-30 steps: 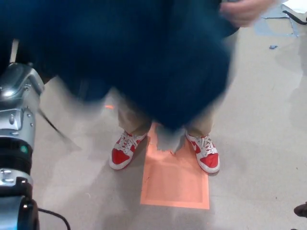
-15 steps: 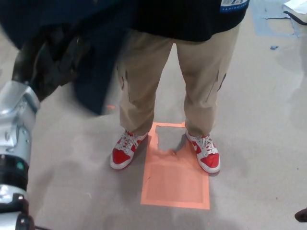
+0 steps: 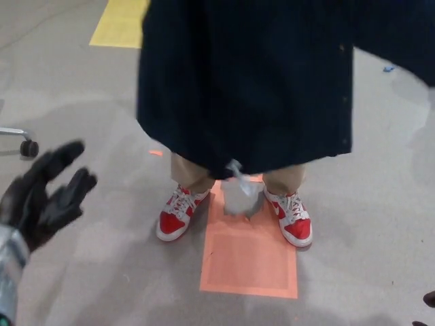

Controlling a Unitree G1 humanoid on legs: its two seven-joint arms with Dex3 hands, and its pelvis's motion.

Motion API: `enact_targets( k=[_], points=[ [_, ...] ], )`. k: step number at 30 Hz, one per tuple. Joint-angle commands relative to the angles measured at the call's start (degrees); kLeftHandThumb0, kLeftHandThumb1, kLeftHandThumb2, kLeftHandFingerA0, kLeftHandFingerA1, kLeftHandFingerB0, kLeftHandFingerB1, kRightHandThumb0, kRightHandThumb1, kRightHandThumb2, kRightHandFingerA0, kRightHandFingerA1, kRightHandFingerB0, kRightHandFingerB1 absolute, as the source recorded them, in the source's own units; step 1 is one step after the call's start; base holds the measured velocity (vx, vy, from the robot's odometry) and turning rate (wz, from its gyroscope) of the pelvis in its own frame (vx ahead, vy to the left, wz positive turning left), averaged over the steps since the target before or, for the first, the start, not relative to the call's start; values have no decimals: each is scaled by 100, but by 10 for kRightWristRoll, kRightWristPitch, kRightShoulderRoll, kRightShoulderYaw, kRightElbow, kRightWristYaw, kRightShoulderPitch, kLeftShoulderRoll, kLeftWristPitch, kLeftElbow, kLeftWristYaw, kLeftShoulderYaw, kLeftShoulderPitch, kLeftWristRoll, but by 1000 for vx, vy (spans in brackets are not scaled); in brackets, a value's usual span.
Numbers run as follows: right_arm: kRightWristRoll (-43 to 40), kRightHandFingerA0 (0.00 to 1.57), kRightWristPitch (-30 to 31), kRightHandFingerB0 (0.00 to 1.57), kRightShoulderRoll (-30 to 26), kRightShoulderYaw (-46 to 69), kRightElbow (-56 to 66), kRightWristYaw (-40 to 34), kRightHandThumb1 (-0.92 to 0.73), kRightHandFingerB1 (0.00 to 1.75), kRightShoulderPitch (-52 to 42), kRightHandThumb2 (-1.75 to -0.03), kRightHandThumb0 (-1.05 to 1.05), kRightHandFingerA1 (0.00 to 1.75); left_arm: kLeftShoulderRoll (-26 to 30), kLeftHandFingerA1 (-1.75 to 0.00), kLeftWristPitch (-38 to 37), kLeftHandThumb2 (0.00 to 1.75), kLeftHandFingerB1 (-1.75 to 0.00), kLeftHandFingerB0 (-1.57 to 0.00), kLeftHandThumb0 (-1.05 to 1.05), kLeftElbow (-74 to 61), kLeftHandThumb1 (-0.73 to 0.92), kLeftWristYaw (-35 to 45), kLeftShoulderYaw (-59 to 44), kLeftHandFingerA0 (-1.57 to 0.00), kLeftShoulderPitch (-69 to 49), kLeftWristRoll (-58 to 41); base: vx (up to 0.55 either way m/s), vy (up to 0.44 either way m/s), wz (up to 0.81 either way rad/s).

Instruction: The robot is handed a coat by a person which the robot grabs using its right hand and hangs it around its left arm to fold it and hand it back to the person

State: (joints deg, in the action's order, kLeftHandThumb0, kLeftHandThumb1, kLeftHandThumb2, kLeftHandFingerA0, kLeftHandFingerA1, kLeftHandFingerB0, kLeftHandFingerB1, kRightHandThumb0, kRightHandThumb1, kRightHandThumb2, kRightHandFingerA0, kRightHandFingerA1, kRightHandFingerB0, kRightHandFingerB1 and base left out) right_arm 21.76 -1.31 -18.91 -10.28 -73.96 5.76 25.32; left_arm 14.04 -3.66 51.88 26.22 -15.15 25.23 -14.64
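A dark navy coat [image 3: 251, 81] hangs spread out in front of a person, covering the body down to the shins. Below its hem show tan trouser legs and red-and-white shoes [image 3: 178, 214]. A small white tag [image 3: 236, 170] dangles at the coat's lower edge. My left hand [image 3: 44, 197] is low at the left edge, black, open with fingers spread, well apart from the coat and holding nothing. Only the fingertips of my right hand show, at the lower right edge.
The person stands at the far end of an orange rectangle [image 3: 250, 261] marked on the grey floor. A yellow floor patch [image 3: 121, 24] lies at the top left. A chair caster [image 3: 28, 147] sits at the left edge.
The coat has come off my left arm and now hangs spread in front of the person. My left arm has dropped and its hand is still open, now empty.
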Motion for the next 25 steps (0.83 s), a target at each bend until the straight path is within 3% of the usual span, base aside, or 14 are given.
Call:
enact_targets(
  k=[1, 2, 4, 5, 6, 9, 11, 12, 13, 16, 18, 19, 20, 25],
  points=[
    [-9, 0, 16, 0, 6, 8, 6, -42, -57, 46, 12, -108, -32, 48, 22, -48, -71, 110, -48, 0, -35, 64, 58, 3, -6, 0, -35, 16, 0, 0, 0],
    [-11, 18, 14, 20, 8, 11, 8, -48, -81, 30, 18, -66, -57, 30, 28, -48, -84, 110, -48, 0, -36, 83, 57, 3, -3, 0, -43, 23, 0, 0, 0],
    [-7, 7, 10, 7, 8, 9, 10, -55, -54, 49, 22, -106, -30, 50, 31, -48, -92, 109, -48, 0, -36, 104, 56, 10, -5, 0, -49, 19, 0, 0, 0],
    [-12, 28, 15, 25, 14, 14, 13, -64, -81, 31, 27, -64, -56, 33, 34, -36, -111, 64, -32, -17, -65, 122, 81, -11, -2, -21, -62, 29, 0, 0, 0],
    [-13, 28, 17, 25, 16, 16, 14, -68, -81, 31, 30, -64, -56, 33, 35, -36, -120, 64, -32, -17, -65, 131, 81, -20, 0, -21, -66, 34, 0, 0, 0],
    [-29, 8, 19, 8, 33, 33, 14, -81, -55, 49, 19, -107, -29, 50, 45, -34, -114, 65, -32, -17, -58, 168, 84, -44, 6, -19, -90, 44, 0, 0, 0],
    [-23, 8, 13, 8, 37, 31, 9, -91, -54, 49, 5, -106, -29, 50, 48, -35, -108, 65, -33, -19, -59, 189, 84, -56, -2, -21, -103, 40, 0, 0, 0],
    [-19, 27, 10, 26, 37, 27, 7, -95, -78, 31, 1, -64, -56, 34, 50, -35, -120, 66, -32, -17, -59, 194, 86, -59, 2, -20, -108, 47, 0, 0, 0],
    [-19, 27, 6, 26, 37, 26, 6, -93, -77, 31, -6, -63, -55, 34, 55, -48, -132, 114, -47, -1, -33, 200, 63, -65, 12, -1, -118, 60, 0, 0, 0],
    [-12, 27, 9, 22, 34, 13, 3, -81, -79, 29, -23, -64, -55, 33, 75, -47, -126, 113, -47, -1, -34, 221, 61, -84, 40, -1, -137, 91, 0, 0, 0],
    [-8, 7, 9, 7, 31, 5, 2, -78, -54, 49, -28, -106, -30, 50, 81, -48, -128, 113, -47, 0, -34, 225, 60, -84, 47, -1, -139, 96, 0, 0, 0],
    [-8, 7, 9, 7, 31, 4, 1, -78, -54, 49, -28, -106, -30, 50, 82, -48, -129, 113, -47, 0, -34, 226, 60, -83, 48, -1, -140, 97, 0, 0, 0],
    [0, 28, 6, 23, 27, -6, -1, -79, -80, 29, -31, -64, -57, 33, 81, -48, -129, 114, -47, 0, -34, 227, 61, -83, 50, -1, -140, 98, 0, 0, 0],
    [-10, 30, -1, 25, 22, -8, 0, -66, -80, 30, -37, -64, -55, 33, 80, -47, -113, 114, -48, 0, -34, 227, 61, -73, 54, 0, -137, 100, 0, 0, 0]
  ],
)
